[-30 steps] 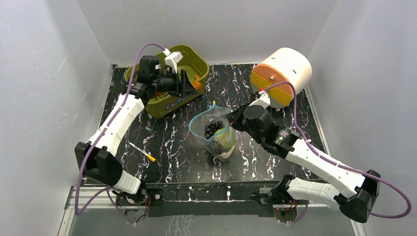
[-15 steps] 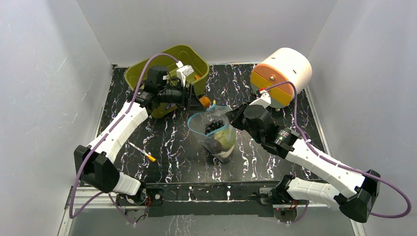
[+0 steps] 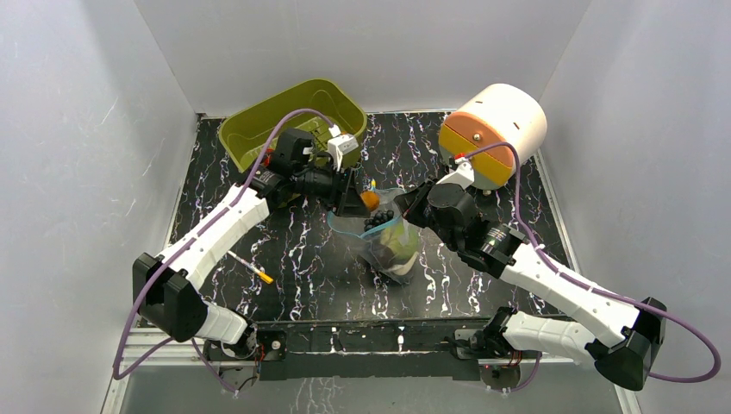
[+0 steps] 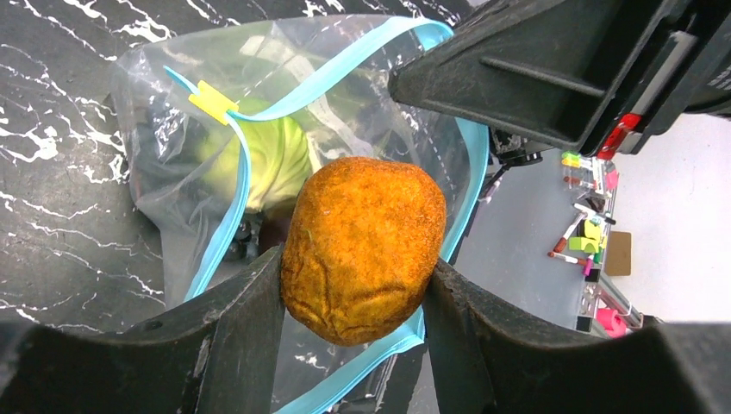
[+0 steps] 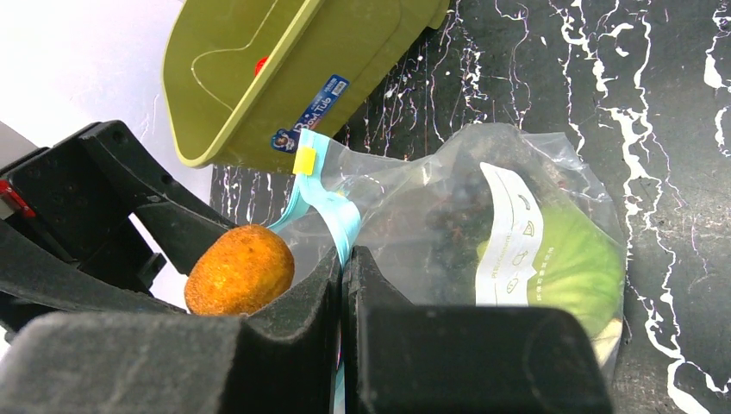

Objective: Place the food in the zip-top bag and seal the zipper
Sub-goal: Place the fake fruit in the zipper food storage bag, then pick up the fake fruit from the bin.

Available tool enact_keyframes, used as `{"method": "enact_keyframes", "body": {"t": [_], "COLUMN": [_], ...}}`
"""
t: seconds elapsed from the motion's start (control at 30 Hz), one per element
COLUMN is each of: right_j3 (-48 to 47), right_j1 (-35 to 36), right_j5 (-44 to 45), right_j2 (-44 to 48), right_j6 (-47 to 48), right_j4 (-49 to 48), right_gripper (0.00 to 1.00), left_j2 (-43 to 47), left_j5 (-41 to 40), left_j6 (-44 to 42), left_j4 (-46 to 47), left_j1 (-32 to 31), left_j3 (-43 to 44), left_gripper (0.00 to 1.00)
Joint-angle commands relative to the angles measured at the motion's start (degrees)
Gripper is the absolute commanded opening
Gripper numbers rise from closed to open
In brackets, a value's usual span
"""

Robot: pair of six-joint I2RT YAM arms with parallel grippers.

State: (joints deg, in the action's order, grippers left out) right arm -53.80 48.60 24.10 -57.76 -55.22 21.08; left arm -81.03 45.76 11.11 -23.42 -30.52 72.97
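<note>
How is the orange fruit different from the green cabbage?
The orange fruit is bumpy and orange; the cabbage is pale green. The orange fruit is pinched in the left gripper at the open mouth of the zip-top bag; the cabbage already lies inside the bag. Both are roundish.

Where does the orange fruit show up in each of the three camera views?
Top external: centre of the picture, the orange fruit sits at the zip-top bag's mouth.
Left wrist: lower centre, large in the picture.
Right wrist: lower left.
Shared landmark: the pale-green cabbage inside the bag.
</note>
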Motion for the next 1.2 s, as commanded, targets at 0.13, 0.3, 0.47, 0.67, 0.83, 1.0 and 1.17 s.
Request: {"method": "enact_keyframes", "body": {"t": [0.13, 0.3, 0.47, 0.67, 0.83, 1.0, 1.17], "right_j3": [-0.7, 0.0, 0.5, 1.2, 0.3, 0.8, 0.1], "right_j1": [-0.1, -0.1, -0.2, -0.1, -0.2, -0.2, -0.1], "right_j5": [0.3, 0.0, -0.6, -2.3, -5.3, -5.1, -3.0], "right_j2": [1.0, 1.7, 2.1, 3.2, 1.5, 1.2, 1.9], "right_j6": [-1.0, 0.3, 1.8, 3.3, 6.1, 12.1, 16.0], "right_j4": [-5.3, -6.4, -5.2, -4.5, -4.9, -7.0, -8.3], "right_gripper": [0.00, 0.00, 0.00, 0.00, 0.00, 0.00, 0.00], "left_j2": [1.0, 0.9, 1.4, 2.4, 1.8, -0.6, -4.6], "left_j5": [-3.4, -5.2, -10.2, -21.1, -30.9, -40.2, -49.7], "left_j6": [-3.5, -2.1, 0.2, 2.5, 2.7, 2.2, 4.7], "left_j4": [-3.7, -1.7, -1.8, -2.1, -4.6, -7.2, -8.3], "left_j1": [-0.7, -0.8, -0.8, -0.8, -0.8, -0.4, 1.1], "left_j3": [1.4, 2.1, 6.4, 9.2, 11.1, 13.4, 18.0], "left_gripper": [0.65, 0.71, 0.71, 0.72, 0.74, 0.76, 0.82]}}
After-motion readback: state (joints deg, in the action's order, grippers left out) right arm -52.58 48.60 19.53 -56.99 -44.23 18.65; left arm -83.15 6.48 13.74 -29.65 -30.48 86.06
